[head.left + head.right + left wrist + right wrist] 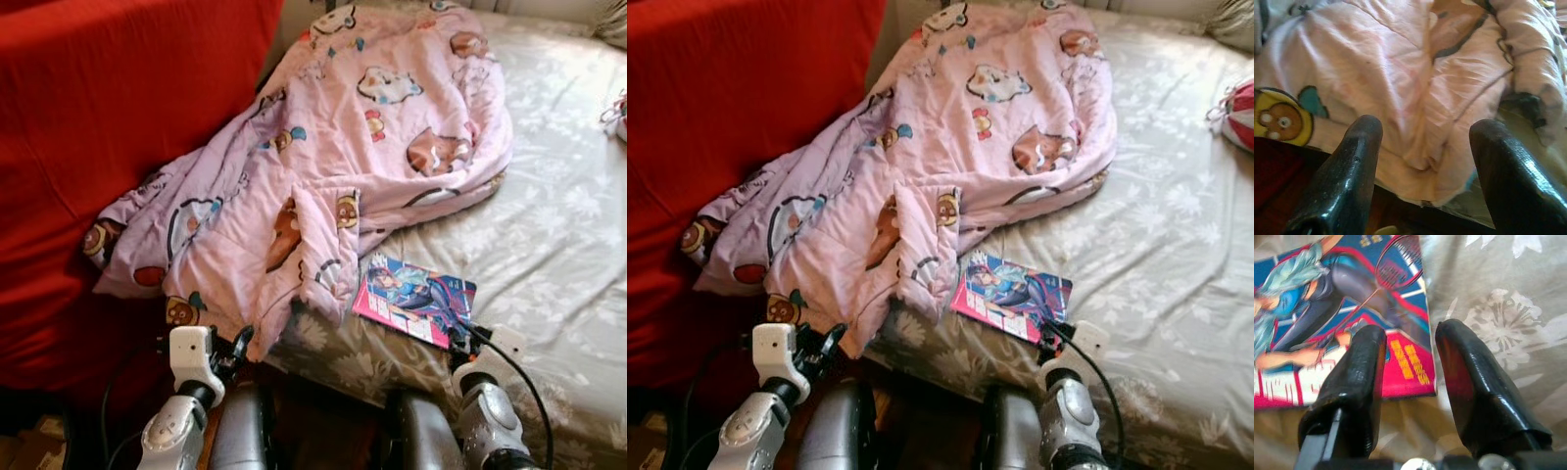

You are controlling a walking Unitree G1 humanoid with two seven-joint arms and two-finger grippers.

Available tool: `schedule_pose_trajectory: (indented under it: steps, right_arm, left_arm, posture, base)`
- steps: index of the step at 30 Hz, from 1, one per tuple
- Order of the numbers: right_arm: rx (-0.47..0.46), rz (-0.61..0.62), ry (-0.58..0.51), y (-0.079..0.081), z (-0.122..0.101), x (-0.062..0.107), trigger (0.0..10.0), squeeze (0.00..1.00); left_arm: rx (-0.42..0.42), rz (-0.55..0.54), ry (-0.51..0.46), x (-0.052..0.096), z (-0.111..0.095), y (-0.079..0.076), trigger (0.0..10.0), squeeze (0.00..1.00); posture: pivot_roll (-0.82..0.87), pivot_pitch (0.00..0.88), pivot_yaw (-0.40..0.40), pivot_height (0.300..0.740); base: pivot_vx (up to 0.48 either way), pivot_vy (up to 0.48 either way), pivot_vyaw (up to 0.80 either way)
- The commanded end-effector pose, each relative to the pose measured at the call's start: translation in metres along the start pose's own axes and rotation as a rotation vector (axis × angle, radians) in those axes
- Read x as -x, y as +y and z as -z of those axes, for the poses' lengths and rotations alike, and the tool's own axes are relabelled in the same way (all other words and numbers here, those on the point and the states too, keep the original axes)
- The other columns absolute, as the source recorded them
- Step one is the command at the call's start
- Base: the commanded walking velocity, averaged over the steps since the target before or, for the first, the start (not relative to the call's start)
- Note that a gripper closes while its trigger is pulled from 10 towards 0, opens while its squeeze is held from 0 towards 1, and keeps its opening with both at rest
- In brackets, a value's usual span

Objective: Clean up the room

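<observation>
Bed (558,245): covered by a grey-green sheet with a pale flower print, bordered on the robot's left by a red cover (108,127). Quilt (333,166): pink, printed with cartoon animals, lying crumpled in a diagonal heap from the far middle of the bed down to its near left corner, one folded flap hanging over the edge and its left side resting against the red cover. Book (414,299): thin, glossy, with a pink border and a blue-haired figure holding a racket on its cover; it lies flat on the sheet near the bed's front edge, just beside the quilt's lower flap. Red-and-white striped item (1239,113): at the far right of the bed, well apart from the quilt, too cut off to identify. Left gripper (1422,161): low at the near left corner of the bed, jaws released and spread wide, pointing at the quilt's hanging edge, nothing between them. Right gripper (1408,367): at the front edge of the bed, jaws parted, straddling the near corner of the book, one finger (1359,377) over the cover and the other (1474,382) over the sheet; whether either touches the book cannot be told.
</observation>
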State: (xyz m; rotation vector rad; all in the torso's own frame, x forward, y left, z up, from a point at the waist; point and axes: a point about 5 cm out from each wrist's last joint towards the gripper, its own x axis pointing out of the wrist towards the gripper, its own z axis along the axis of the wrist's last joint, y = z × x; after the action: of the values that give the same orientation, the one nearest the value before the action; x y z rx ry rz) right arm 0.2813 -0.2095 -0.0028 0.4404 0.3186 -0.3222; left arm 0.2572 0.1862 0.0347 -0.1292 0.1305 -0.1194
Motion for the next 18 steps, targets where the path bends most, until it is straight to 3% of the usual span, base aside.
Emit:
schedule_pose_trajectory:
  steps: [1,11,12,13,18]
  right_arm:
    - [-0.073,0.016,0.015,-0.003,0.005,0.002,10.0,1.00]
    - [-0.165,-0.014,-0.026,-0.001,0.002,0.002,10.0,1.00]
    - [-0.167,-0.014,-0.029,-0.001,0.002,0.002,10.0,0.22]
    - [-0.171,-0.012,-0.032,-0.002,0.002,0.002,10.0,0.00]
    - [-0.195,-0.006,-0.053,-0.005,0.000,0.002,10.0,0.00]
  left_arm:
    - [-0.015,-0.007,0.033,0.008,0.004,0.005,10.0,0.00]
    - [-0.031,-0.016,0.063,0.018,0.004,0.011,10.0,0.00]
    - [-0.031,-0.019,0.066,0.019,0.005,0.012,10.0,0.00]
    - [-0.032,-0.021,0.069,0.021,0.005,0.013,10.0,0.00]
    - [-0.037,-0.025,0.086,0.026,0.007,0.015,10.0,0.00]
  posture:
    - [0.18,0.251,0.061,0.590]
    - [0.19,0.265,0.080,0.590]
    - [0.19,0.266,0.081,0.590]
    - [0.19,0.266,0.083,0.590]
    - [0.20,0.268,0.087,0.590]
  base:
    - [0.000,0.000,0.00]
    - [0.000,0.000,0.00]
    - [0.000,0.000,0.00]
    - [0.000,0.000,0.00]
    - [0.000,0.000,0.00]
